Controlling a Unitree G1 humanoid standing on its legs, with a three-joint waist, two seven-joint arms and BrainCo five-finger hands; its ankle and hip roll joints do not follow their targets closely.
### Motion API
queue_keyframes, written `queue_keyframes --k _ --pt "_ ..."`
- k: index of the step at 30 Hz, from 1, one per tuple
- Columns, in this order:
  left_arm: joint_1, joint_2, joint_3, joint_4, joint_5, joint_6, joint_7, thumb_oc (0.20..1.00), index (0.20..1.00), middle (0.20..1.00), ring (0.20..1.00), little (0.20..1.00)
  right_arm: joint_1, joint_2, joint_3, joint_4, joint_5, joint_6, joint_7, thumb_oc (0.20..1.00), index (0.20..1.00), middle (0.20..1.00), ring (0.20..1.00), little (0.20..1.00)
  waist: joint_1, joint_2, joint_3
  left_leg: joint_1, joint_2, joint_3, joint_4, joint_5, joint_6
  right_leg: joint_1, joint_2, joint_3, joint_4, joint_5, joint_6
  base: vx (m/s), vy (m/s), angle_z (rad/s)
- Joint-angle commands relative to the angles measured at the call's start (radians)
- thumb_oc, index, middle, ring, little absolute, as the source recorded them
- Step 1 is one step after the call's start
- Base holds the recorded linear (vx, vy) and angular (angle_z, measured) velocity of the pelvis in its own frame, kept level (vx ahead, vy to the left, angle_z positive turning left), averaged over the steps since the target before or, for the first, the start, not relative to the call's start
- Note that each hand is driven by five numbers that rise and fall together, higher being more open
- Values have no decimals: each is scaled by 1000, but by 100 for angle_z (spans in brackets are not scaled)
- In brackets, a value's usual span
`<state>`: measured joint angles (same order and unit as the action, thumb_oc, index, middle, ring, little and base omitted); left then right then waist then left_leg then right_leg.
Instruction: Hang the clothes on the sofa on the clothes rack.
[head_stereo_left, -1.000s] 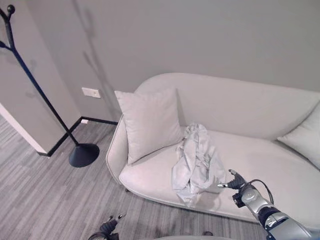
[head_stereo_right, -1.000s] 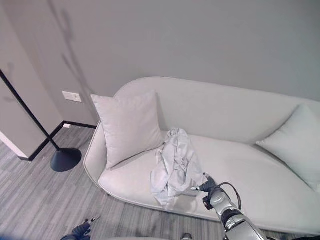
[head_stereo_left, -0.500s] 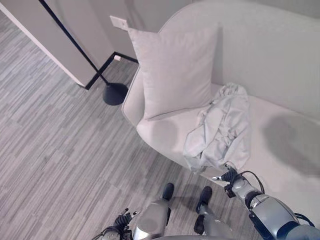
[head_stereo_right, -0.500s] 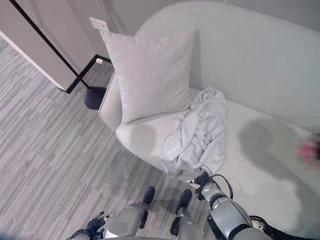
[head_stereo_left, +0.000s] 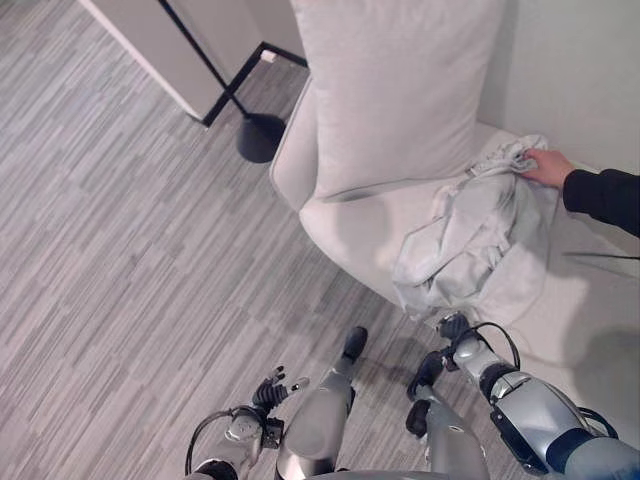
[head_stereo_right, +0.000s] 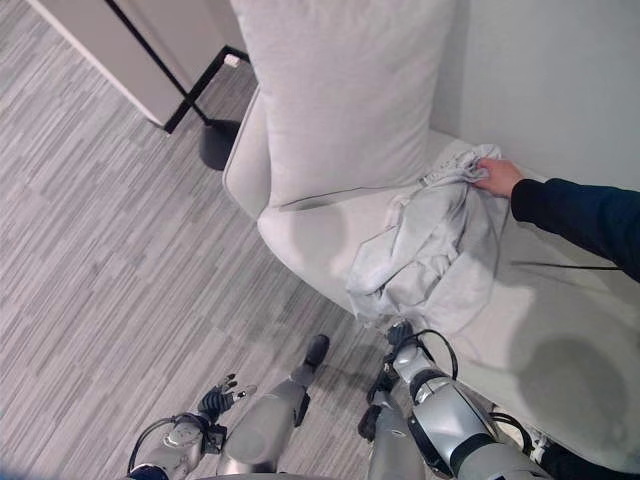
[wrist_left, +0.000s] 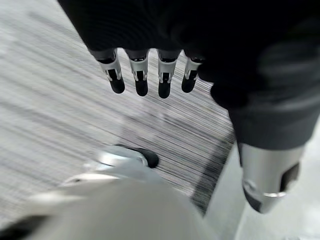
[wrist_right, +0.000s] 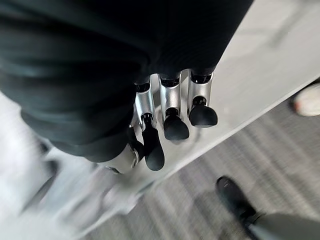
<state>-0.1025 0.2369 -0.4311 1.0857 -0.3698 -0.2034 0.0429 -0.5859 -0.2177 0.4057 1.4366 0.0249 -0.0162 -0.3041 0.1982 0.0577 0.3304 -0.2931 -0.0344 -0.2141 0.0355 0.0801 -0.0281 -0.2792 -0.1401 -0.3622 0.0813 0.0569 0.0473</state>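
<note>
We see the crumpled pale grey garment (head_stereo_left: 470, 245) lying on the light grey fabric sofa (head_stereo_left: 350, 215) beside its square cushion (head_stereo_left: 395, 90), a person's hand (head_stereo_left: 548, 167) gripping its far end. Our right hand (wrist_right: 167, 117) sits by the sofa's front edge, fingers seemingly loosely bent and empty; our left hand (wrist_left: 150, 75) hangs low with fingers straight, while the black clothes rack (head_stereo_left: 240, 110) stands well apart.

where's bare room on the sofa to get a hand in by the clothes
Bare seat lies on the sofa right of the clothes, below the person's sleeve. A narrower strip runs between the cushion and the clothes. The far end is crowded: a person's hand grips the cloth there. The right hand sits at the near edge.
</note>
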Motion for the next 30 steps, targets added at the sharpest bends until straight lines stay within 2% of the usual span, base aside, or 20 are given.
queue_keyframes --k 1,2,3,7,10,13,20,30 --pt "7 -31 -16 87 39 -20 19 1000 1000 1000 1000 1000 49 -13 2 6 75 -38 -19 1000 1000 1000 1000 1000 -11 1 -72 23 -32 34 -123 27 13 37 -43 31 82 -109 56 31 13 -31" --pt "7 -31 -16 88 39 -20 19 1000 1000 1000 1000 1000 50 -13 2 5 76 -38 -19 1000 1000 1000 1000 1000 -11 1 -71 24 -32 34 -123 27 13 39 -43 31 81 -109 56 20 74 -24" --pt "1 -40 3 127 48 -15 21 1000 1000 1000 1000 1000 98 7 -4 -16 97 -48 -4 1000 1000 1000 1000 1000 -32 -16 -92 38 -31 47 -123 37 22 52 -43 32 67 -78 51 23 64 -18" --pt "-1 -58 59 229 86 -3 18 1000 1000 1000 1000 1000 223 49 2 -80 139 -67 77 1000 1000 1000 1000 1000 -86 -57 -146 120 -30 77 -123 3 28 127 -32 55 39 -79 52 103 47 -13" --pt "2 -63 89 261 101 3 12 1000 1000 1000 1000 1000 279 60 15 -115 136 -70 115 1000 1000 1000 1000 1000 -106 -68 -171 160 -29 90 -123 -13 33 163 -29 66 25 -81 54 93 36 -29" --pt "23 -55 152 305 145 24 -10 1000 1000 1000 1000 1000 401 74 27 -207 112 -63 197 1000 1000 1000 1000 1000 -137 -86 -258 266 -33 127 -123 -50 47 256 -24 103 1 -77 65 150 74 -41" --pt "52 -61 168 309 170 35 -42 1000 1000 1000 1000 1000 470 67 -40 -216 180 -55 246 1000 1000 1000 1000 1000 -144 -86 -326 351 -40 159 -123 -84 58 321 -25 136 -5 -76 73 68 38 -22" --pt "77 -65 194 335 192 39 -52 1000 1000 1000 1000 1000 484 80 -25 -215 127 -51 244 1000 1000 1000 1000 1000 -127 -87 -331 373 -42 158 -123 -92 61 338 -39 121 0 -68 80 20 6 -2"
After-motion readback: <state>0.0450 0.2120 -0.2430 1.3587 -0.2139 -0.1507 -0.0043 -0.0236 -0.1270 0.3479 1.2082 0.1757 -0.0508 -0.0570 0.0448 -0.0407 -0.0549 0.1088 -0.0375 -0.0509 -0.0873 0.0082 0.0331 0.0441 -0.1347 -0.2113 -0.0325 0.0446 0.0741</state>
